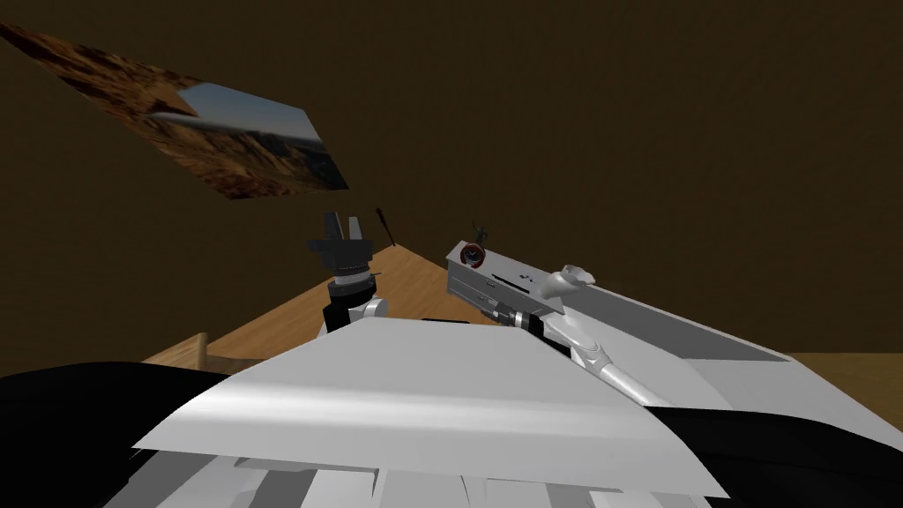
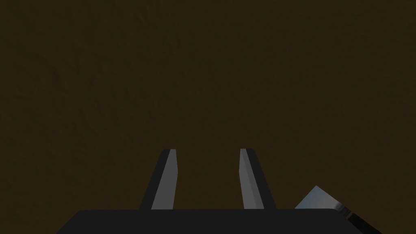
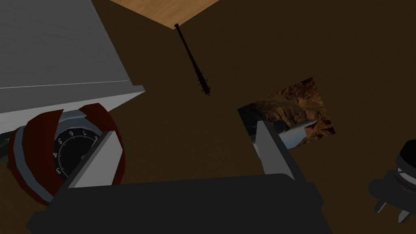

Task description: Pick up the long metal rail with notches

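A long thin dark rod with small notches near one end [image 3: 191, 59] stands against the brown wall where the wooden floor ends; in the head view the rod [image 1: 385, 227] is just right of my left gripper. My right gripper [image 3: 183, 150] is open and empty, well short of the rod, with one finger [image 3: 97, 158] in front of a red-rimmed clock [image 3: 67, 152]. That right gripper [image 1: 487, 304] sits at the front of a grey cabinet. My left gripper [image 1: 344, 231] is raised before the wall, and its fingers [image 2: 168, 178] stand apart with nothing between them.
The grey cabinet [image 1: 635, 322] runs along my right, with the clock [image 1: 473, 255] at its far end. A landscape picture [image 1: 220, 132] hangs on the brown wall. The wooden floor [image 1: 353, 300] narrows toward the rod. My left gripper [image 3: 396, 191] is well apart from my right hand.
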### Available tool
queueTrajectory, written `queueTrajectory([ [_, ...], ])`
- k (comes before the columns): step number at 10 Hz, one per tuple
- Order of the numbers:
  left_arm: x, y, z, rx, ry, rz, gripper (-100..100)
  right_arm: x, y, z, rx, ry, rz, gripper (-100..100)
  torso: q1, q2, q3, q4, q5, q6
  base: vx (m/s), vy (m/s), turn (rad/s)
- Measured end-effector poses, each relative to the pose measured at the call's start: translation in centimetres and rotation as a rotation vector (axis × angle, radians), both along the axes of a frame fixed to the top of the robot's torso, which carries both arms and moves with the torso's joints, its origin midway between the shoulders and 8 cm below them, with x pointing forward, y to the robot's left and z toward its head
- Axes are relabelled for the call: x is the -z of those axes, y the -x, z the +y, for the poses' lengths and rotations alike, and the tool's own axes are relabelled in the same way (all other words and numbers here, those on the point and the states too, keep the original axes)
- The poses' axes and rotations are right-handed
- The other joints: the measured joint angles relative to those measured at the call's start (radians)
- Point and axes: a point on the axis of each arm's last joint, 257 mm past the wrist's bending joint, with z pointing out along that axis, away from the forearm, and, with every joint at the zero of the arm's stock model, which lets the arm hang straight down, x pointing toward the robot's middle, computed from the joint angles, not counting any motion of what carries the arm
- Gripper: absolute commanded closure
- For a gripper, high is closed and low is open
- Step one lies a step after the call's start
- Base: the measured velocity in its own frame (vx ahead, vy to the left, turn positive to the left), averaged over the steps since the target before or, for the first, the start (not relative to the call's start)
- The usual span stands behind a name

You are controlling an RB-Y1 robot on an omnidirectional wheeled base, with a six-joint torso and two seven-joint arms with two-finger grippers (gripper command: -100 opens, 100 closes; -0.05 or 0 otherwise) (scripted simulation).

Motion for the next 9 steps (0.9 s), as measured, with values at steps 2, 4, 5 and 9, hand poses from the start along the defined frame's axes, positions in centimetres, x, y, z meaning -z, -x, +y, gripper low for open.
queueTrajectory([
  [2, 0.0, 0.0, 0.0, 0.000, 0.000, 0.000, 0, 1.7, 1.1, -2.7, -0.027, 0.093, 0.032, -100, 0.000, 0.000, 0.000, 0.000, 0.000, 0.000, 0.050, 0.028, 0.163],
  [4, 0.0, 0.0, 0.0, 0.000, 0.000, 0.000, 0, 3.2, 2.0, -5.6, -0.053, 0.183, 0.063, -100, 0.000, -0.001, -0.001, 0.000, 0.000, 0.000, 0.053, 0.015, 0.150],
  [5, 0.0, 0.0, 0.0, 0.000, 0.000, 0.000, 0, 3.8, 2.7, -7.3, -0.064, 0.235, 0.084, -100, -0.001, -0.001, -0.001, 0.000, 0.000, 0.000, 0.046, 0.007, 0.110],
  [9, 0.0, 0.0, 0.0, 0.000, 0.000, 0.000, 0, 5.8, 4.7, -13.4, -0.096, 0.396, 0.150, -100, -0.002, -0.002, -0.001, 0.000, 0.000, 0.000, 0.070, -0.004, 0.214],
])
